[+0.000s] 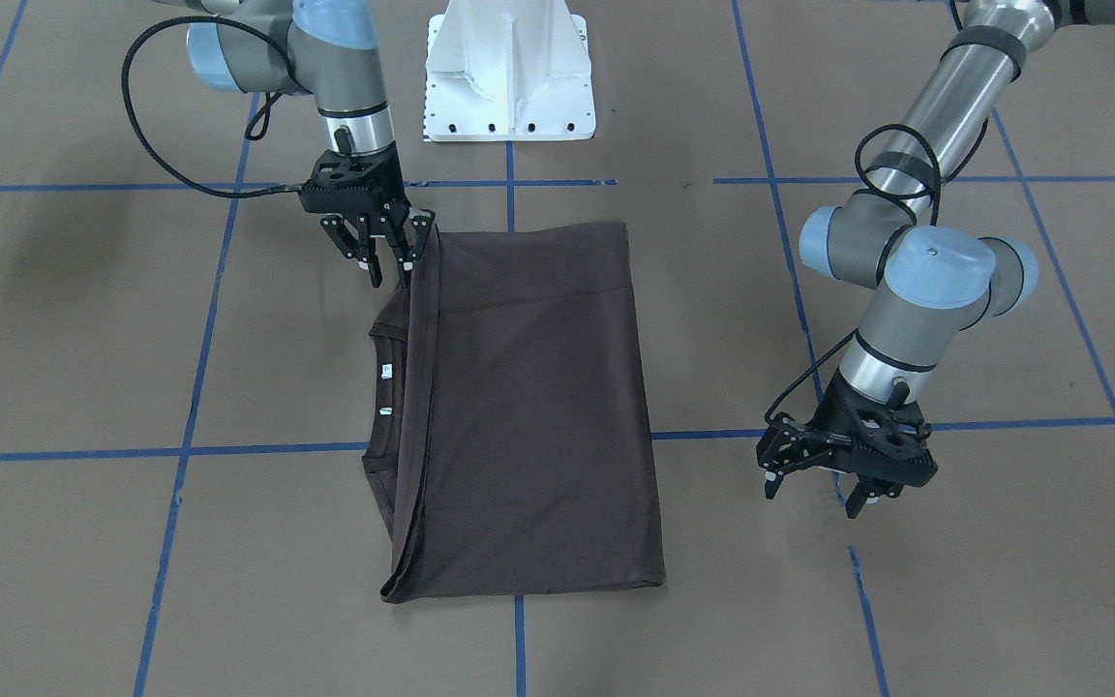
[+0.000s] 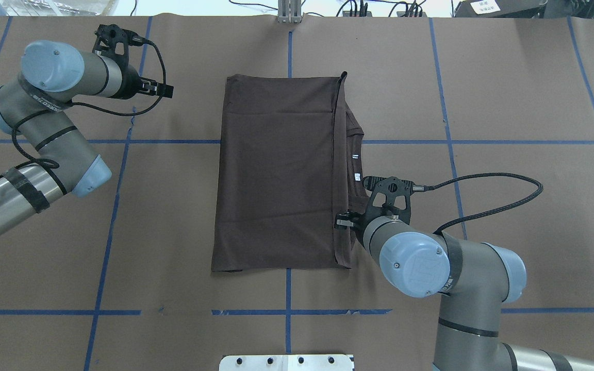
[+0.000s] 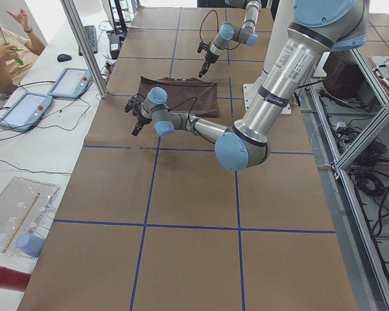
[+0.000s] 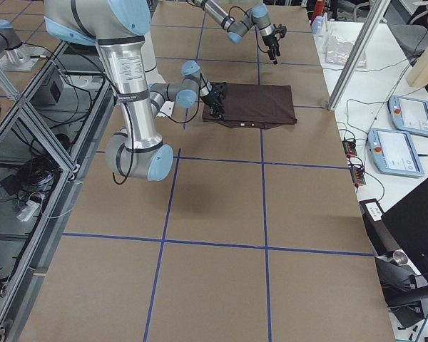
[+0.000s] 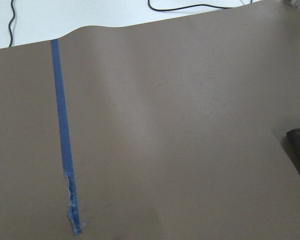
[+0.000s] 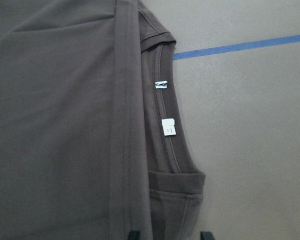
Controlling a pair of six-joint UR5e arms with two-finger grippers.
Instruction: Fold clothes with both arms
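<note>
T-shirt (image 1: 528, 387): dk brown, plain; ribbed collar (image 6: 166, 100) same brown; 2 neck tags (image 6: 168, 127) white.
Table (image 1: 83, 319): matte brown w/ blue tape (image 1: 64, 454) grid.
Left arm (image 1: 916, 319) & right arm (image 1: 345, 77): grey/silver, lt blue caps; jaws + cables (image 2: 482, 175) blk.
Pedestal (image 1: 509, 73): white.

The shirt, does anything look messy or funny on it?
A little. The T-shirt is folded into a neat rectangle, but its collar with the white tags pokes out past the folded edge on one side.
</note>
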